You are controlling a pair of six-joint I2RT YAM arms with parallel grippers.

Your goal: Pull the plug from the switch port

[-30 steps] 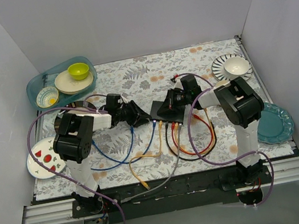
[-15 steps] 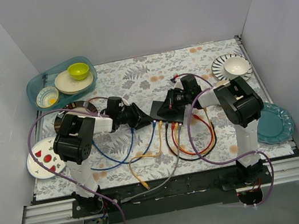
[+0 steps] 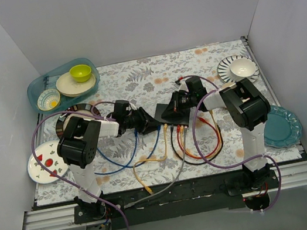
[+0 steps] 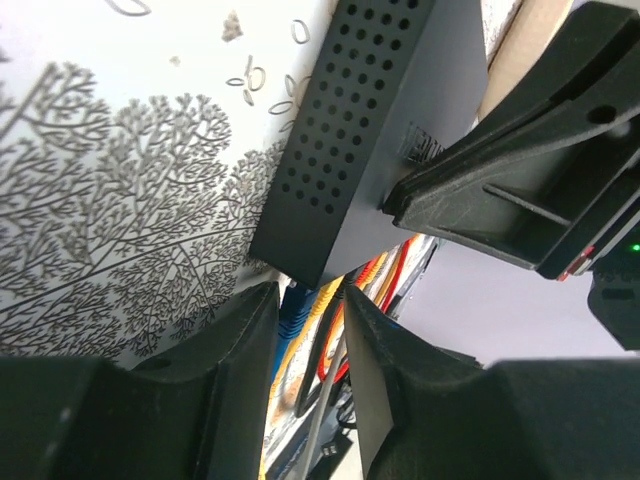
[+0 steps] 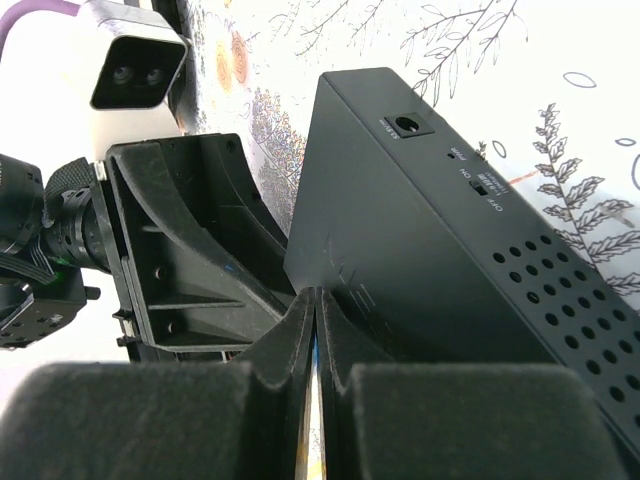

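The left gripper (image 3: 150, 124) and the right gripper (image 3: 176, 106) point at each other across the switch (image 3: 172, 117), a flat black box on the floral worktop (image 3: 152, 73). The left gripper's tip meets the switch's left corner, and the right gripper lies over its far side. Just nearward of both grippers, a blue cable (image 3: 120, 170), a yellow cable (image 3: 149, 160) and darker ones loop from the switch's near edge toward the arm bases. Far beyond the left gripper stands a teal tray (image 3: 33, 91) holding a lime bowl (image 3: 80, 72). Beyond the right gripper, to its right, a white bowl (image 3: 242, 67) sits on a striped plate (image 3: 225, 66).
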